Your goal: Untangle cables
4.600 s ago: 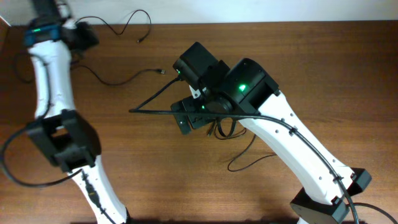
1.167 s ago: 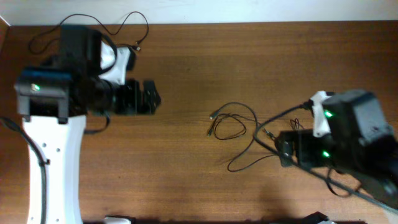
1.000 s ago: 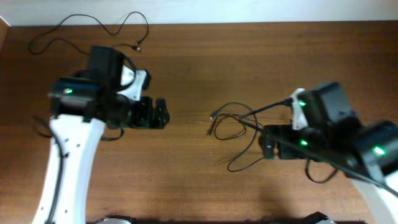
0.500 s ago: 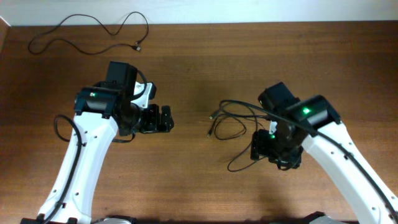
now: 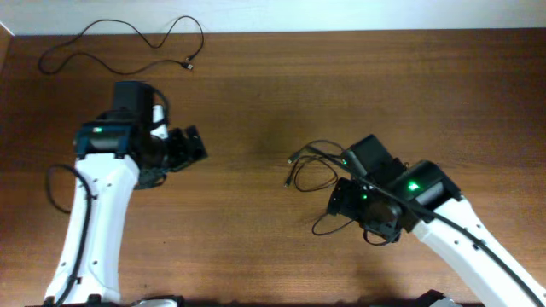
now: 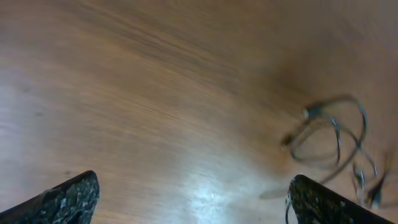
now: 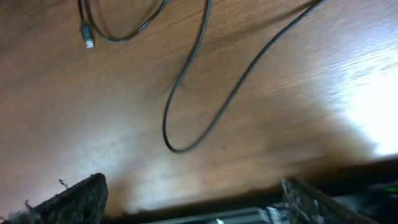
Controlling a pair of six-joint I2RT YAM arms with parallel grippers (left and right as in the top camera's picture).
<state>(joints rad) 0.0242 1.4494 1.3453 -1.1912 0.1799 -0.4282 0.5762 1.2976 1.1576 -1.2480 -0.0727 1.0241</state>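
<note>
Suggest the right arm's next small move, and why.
Probably lower the right gripper onto the cable loop lying just ahead of it and close; its jaws are open and empty, and that loop runs into the tangle beyond.

A dark brown wooden tabletop [image 5: 256, 94], its grain running left to right, is seen filling the view. A pale strip [image 5: 358, 15] is shown along its far edge. Bright light is reflected off the wood.

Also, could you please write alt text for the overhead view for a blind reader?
A tangle of thin black cables lies mid-way on a wooden table, the open right gripper close beside it. The open left gripper faces it from the left, and one separate cable lies at the top-left edge.
</note>
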